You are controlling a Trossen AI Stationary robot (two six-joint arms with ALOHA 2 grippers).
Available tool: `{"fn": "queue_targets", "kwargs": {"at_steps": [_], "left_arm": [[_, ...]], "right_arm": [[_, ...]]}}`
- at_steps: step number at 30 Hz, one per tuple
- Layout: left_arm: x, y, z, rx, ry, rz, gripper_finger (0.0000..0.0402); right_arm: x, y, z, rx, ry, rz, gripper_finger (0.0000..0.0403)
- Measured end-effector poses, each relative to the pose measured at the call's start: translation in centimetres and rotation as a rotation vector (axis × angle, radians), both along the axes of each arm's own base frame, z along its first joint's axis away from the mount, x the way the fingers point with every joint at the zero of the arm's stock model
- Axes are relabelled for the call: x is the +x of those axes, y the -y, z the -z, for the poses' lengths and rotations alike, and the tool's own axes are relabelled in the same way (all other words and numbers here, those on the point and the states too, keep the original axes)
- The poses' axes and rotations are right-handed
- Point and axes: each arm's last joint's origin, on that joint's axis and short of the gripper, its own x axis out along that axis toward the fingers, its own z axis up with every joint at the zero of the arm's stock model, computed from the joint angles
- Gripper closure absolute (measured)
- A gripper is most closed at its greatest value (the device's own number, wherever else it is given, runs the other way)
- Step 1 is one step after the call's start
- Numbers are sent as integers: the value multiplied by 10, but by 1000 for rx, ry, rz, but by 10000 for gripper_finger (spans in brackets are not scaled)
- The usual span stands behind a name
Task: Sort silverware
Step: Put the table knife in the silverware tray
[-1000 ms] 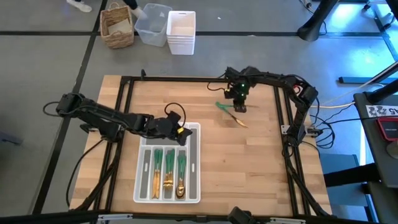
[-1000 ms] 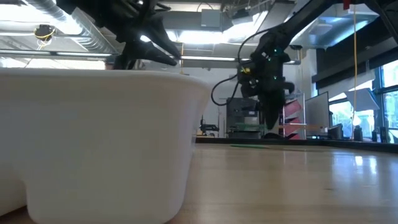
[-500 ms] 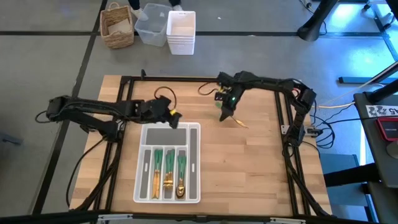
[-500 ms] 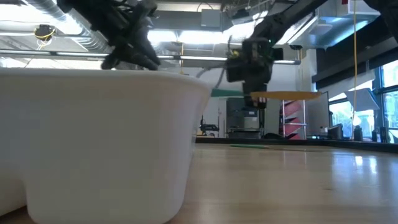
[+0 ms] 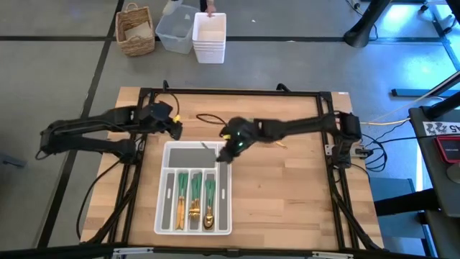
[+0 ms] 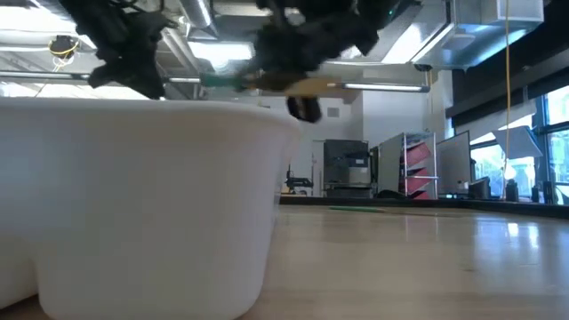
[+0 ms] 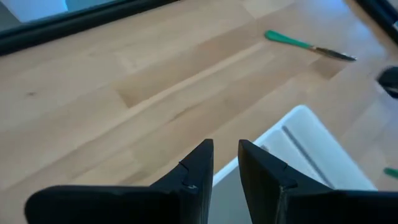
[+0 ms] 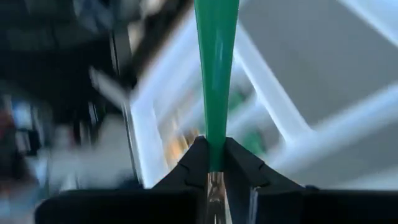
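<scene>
Cutlery piece (image 8: pixel 216 81), slim with smooth green handle, is pinched in right gripper (image 8: pixel 214 163) above the white plastic tray's (image 5: pixel 167 151) far edge. Left gripper (image 7: pixel 225 163), narrowly spread and empty, hangs beside the tray over pale wood table (image 5: pixel 287 194).

Robotics lab or workshop, wooden worktop (image 5: pixel 287 187) boxed by a black metal frame (image 5: pixel 330 129), grey concrete floor (image 5: pixel 57 79), exposed ceiling ducts (image 6: pixel 53 36), strip lights (image 6: pixel 391 86), equipment racks (image 6: pixel 342 164), big windows (image 6: pixel 524 151)
</scene>
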Motion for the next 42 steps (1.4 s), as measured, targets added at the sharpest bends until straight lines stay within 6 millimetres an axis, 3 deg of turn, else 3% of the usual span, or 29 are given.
{"fn": "queue_targets", "kwargs": {"at_steps": [5, 10, 20, 28, 32, 36, 42], "left_arm": [[-14, 1, -4, 19, -8, 5, 334], [-18, 2, -6, 44, -16, 33, 334], [-19, 3, -5, 74, -46, 73, 334], [-20, 3, -6, 75, -45, 73, 334], [-21, 3, -5, 69, -61, 73, 334], [-21, 4, -4, 68, -64, 73, 334], [-21, 4, -4, 67, -64, 73, 334]], "right_arm": [[22, -48, 0, 56, 133, 329, 372], [37, -93, 7, 120, 198, 531, 372], [91, -159, -3, 129, 279, 574, 372], [118, -177, 14, 122, 156, 620, 372], [128, -180, 34, 160, 130, 642, 372], [130, -182, 55, 170, 68, 646, 372], [125, -183, 60, 131, 0, 648, 372]]}}
